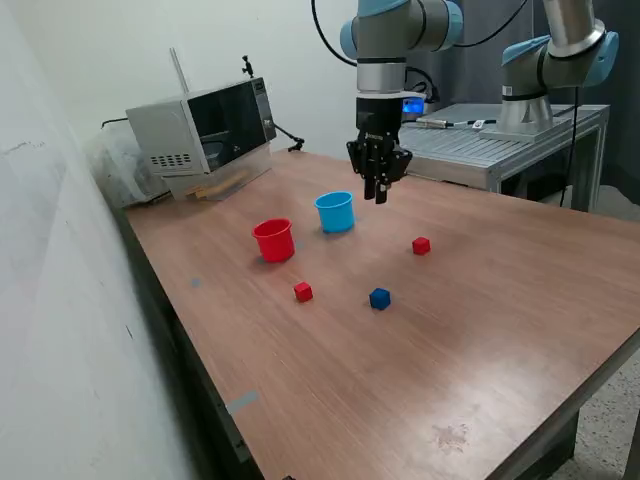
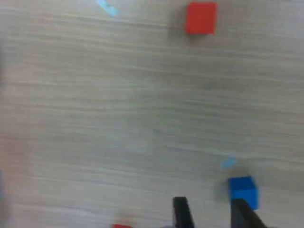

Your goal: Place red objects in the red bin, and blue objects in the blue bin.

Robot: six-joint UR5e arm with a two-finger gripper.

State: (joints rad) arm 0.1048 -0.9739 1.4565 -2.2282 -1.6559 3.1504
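In the exterior view, my gripper [image 1: 378,192] hangs above the table just to the exterior view's right of the light-blue cup [image 1: 336,212]. The red cup [image 1: 274,240] stands beside the light-blue cup, to the exterior view's left. Two red cubes [image 1: 421,245] [image 1: 303,291] and one dark-blue cube [image 1: 379,298] lie on the wood, apart from each other. A second blue cube is not in view. In the wrist view, the gripper [image 2: 209,203] is open and empty, with a blue cube [image 2: 243,191] beside one fingertip and a red cube [image 2: 201,18] farther off.
A microwave [image 1: 205,128] stands at the table's back corner at the exterior view's left. A second arm [image 1: 555,60] stands on a metal bench [image 1: 500,150] behind the table. Small bits of blue tape [image 2: 106,7] are stuck to the wood.
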